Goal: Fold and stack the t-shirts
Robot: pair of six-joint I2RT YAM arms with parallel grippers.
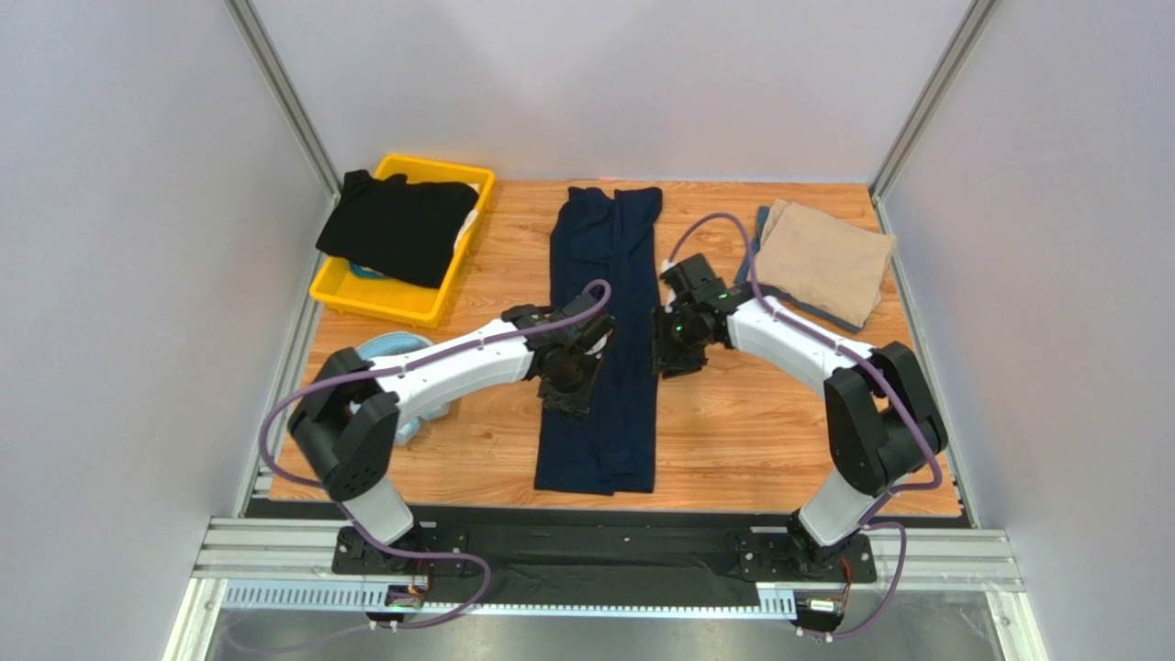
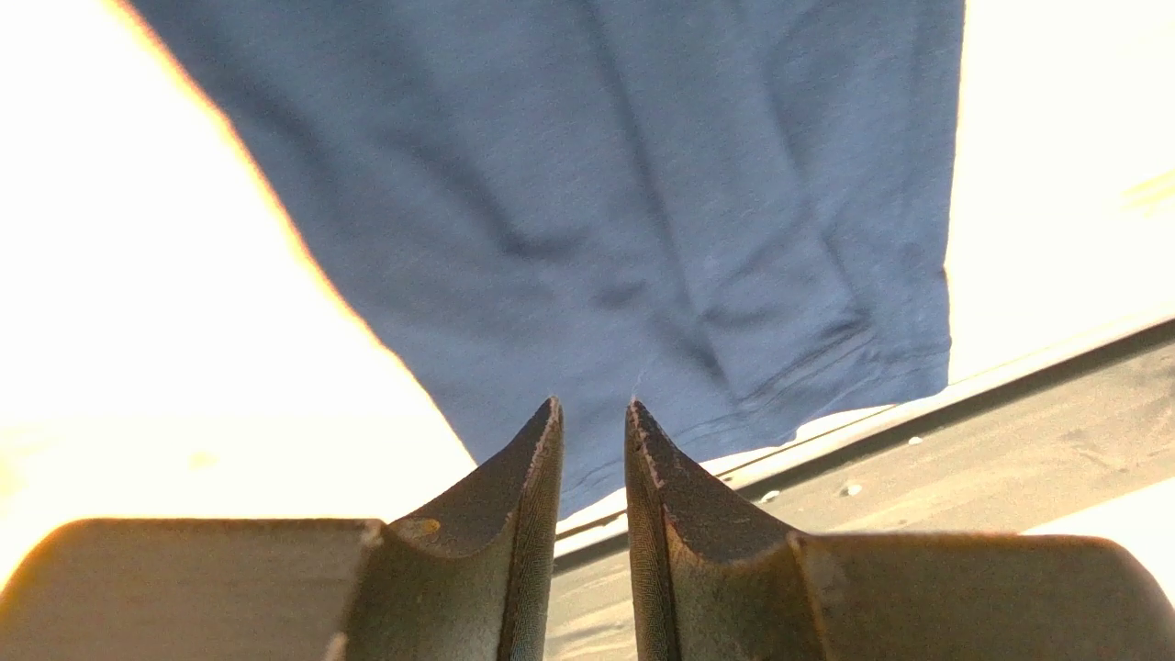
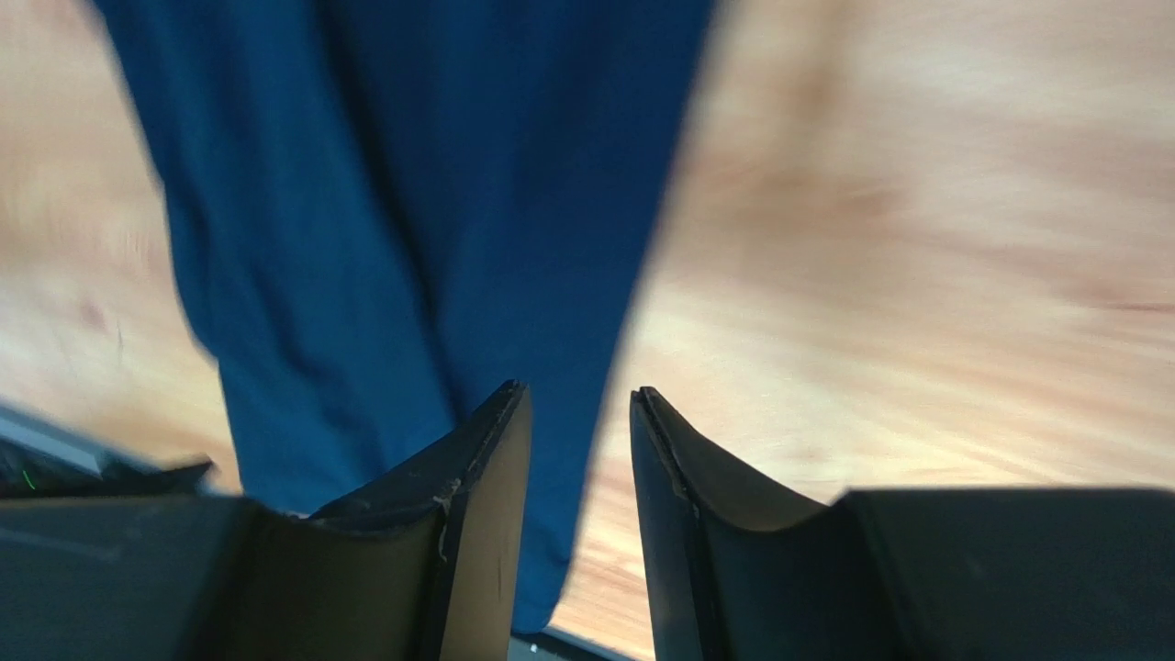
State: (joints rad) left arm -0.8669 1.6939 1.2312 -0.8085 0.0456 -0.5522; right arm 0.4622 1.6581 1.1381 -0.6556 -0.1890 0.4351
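on the wooden table [image 1: 752,427], seen from above, the dark navy t-shirt [image 1: 614,262] lies folded into a long narrow strip that runs from the far edge toward the arms. the left gripper [image 1: 570,386] hangs over the strip's left edge and the right gripper [image 1: 676,361] over its right edge, roughly level with each other near the middle of its length. the black t-shirt [image 1: 393,227] is draped across the yellow bin [image 1: 362,296] at the far left. the tan t-shirt [image 1: 825,262] lies folded at the far right, well apart from the navy one. something light blue [image 1: 393,342] shows beside the left arm.

from the left wrist, the left gripper [image 2: 593,409] has its fingers a little apart with nothing between them; the navy t-shirt [image 2: 621,207] lies flat below, its hem toward the table's near edge.

from the right wrist, which is blurred, the right gripper [image 3: 579,397] also shows a gap between its fingers, holding nothing, above the navy t-shirt's [image 3: 400,207] edge and the bare table [image 3: 897,248].
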